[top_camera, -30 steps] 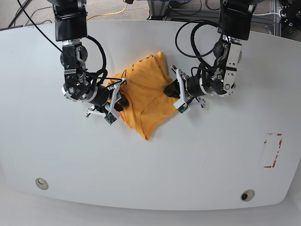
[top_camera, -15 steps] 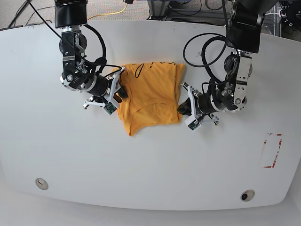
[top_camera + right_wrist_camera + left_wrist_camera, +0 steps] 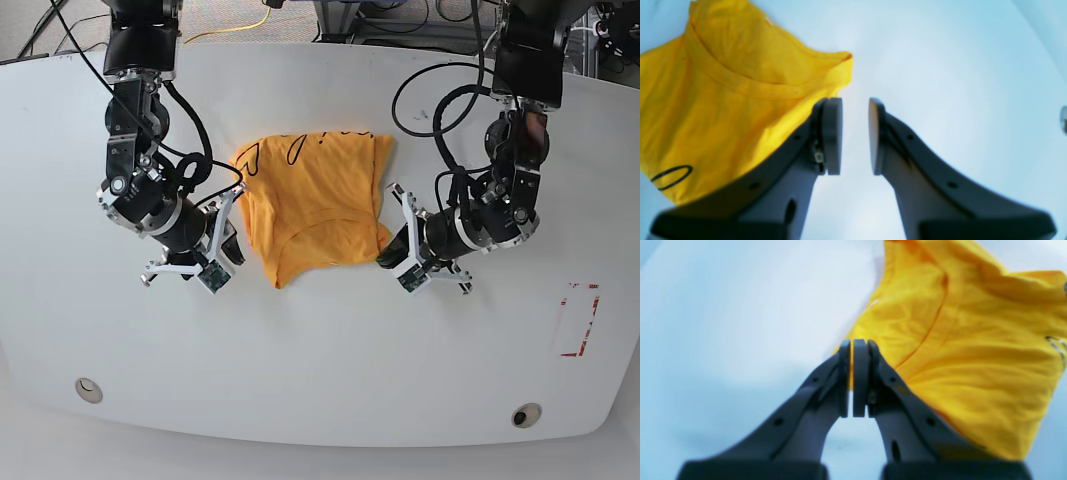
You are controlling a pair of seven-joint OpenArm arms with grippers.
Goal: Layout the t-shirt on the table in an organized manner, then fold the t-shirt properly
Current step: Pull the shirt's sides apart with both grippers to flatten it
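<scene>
In the base view, going left to right, the right gripper (image 3: 228, 243) comes first, hanging well above the white table (image 3: 320, 370) just beside the near-left edge of the t-shirt (image 3: 318, 205). Its wrist camera shows the two pads standing a narrow way apart with only bare tabletop between them; the left pad (image 3: 832, 133) sits just beside the shirt's ribbed collar edge, and nothing is held.

The orange-yellow shirt lies crumpled but roughly squared in the middle of the table, between the two arms, with a black line drawing (image 3: 300, 145) along its far edge (part of an oval stroke also shows at the lower left of the right wrist view).

On the shirt's right side sits the left gripper (image 3: 390, 250). Its jaws are pressed together, and a thin sliver of yellow fabric shows in the slit between the pads (image 3: 860, 373), but that is the shirt lying below, and the gripper holds nothing.

Further right, near the table's edge, lies a red-tape rectangle (image 3: 578, 320), well apart from the shirt.
</scene>
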